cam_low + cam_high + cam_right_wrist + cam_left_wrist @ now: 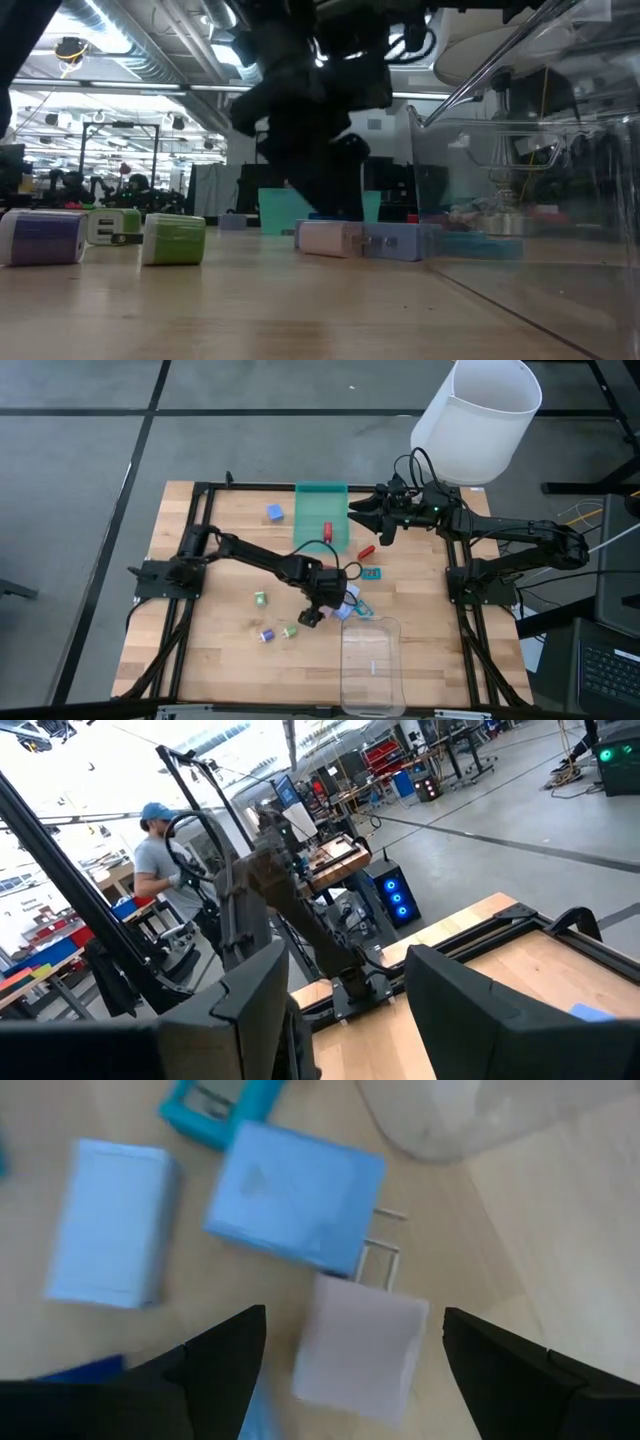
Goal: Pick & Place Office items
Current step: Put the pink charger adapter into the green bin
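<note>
The green rectangular tray (322, 510) holds a small red roll (327, 530); the clear plastic tray (371, 663) sits at the table's near edge. The left gripper (345, 1345), fingers spread, hovers over a pale pink cube (358, 1348) beside it. The right gripper (362, 510), open, waits above the green tray's right edge.

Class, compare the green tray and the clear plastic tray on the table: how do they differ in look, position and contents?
The green tray is opaque teal-green; the clear plastic tray is see-through. The green tray sits at the table's far edge, the clear one at the near edge. The green tray holds a red piece; the clear one looks empty. Both are rectangular.
</note>
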Controlling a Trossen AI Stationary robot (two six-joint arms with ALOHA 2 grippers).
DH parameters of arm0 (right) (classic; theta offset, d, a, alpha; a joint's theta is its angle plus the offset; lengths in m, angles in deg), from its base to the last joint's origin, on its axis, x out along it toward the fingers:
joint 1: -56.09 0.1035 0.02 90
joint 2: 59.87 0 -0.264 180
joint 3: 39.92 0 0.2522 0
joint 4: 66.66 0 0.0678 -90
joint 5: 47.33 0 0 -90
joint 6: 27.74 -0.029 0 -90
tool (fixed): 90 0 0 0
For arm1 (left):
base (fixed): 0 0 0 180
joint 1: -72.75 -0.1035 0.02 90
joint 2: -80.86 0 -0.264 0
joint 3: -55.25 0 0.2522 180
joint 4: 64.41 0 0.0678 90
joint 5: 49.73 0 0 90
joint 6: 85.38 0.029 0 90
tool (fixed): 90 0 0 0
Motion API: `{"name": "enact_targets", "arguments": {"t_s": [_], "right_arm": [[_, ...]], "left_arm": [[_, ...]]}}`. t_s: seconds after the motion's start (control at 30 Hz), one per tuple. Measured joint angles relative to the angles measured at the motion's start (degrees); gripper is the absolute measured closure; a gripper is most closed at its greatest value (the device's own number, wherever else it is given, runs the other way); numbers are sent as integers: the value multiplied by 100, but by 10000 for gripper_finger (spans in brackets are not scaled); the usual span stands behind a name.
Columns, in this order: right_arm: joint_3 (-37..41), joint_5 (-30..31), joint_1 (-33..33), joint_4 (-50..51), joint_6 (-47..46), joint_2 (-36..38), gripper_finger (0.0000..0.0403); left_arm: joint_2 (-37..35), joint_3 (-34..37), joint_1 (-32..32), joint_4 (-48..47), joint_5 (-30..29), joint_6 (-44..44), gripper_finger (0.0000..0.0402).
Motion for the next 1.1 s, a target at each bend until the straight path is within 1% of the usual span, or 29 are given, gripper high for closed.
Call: {"name": "enact_targets", "arguments": {"t_s": [0.1, 0.27, 0.4, 0.43, 0.5, 0.6, 0.63, 0.67, 0.9, 1.0, 1.1], "right_arm": [[0, 0, 0, 0, 9, 0, 202], [0, -1, 0, 21, 99, 0, 202], [0, 24, 0, 30, 114, 0, 202], [0, 32, 0, 39, 115, 0, 202], [0, 57, 0, 39, 113, 0, 202], [0, 107, 0, 39, 113, 0, 202], [0, 107, 0, 39, 113, 0, 202], [0, 107, 0, 37, 111, 0, 202], [0, 149, 0, 37, 109, 0, 202], [0, 149, 0, 18, 106, 0, 202], [0, 149, 0, 7, 100, 0, 202]], "left_arm": [[127, -120, 149, -368, -7, 148, 105], [215, -123, 377, -456, -6, 204, 105], [295, -117, 499, -355, -414, -199, 111], [337, -117, 524, -323, -549, -393, 117], [347, -128, 534, -317, -642, -875, 136], [348, -97, 514, -262, -646, -1547, 187], [347, -99, 512, -266, -622, -1723, 205], [347, -99, 510, -270, -586, -1862, 212], [338, -137, 491, -307, -184, -2497, 212], [259, -132, 466, -385, 52, -2629, 212], [85, -117, 440, -359, 136, -2869, 212]]}}
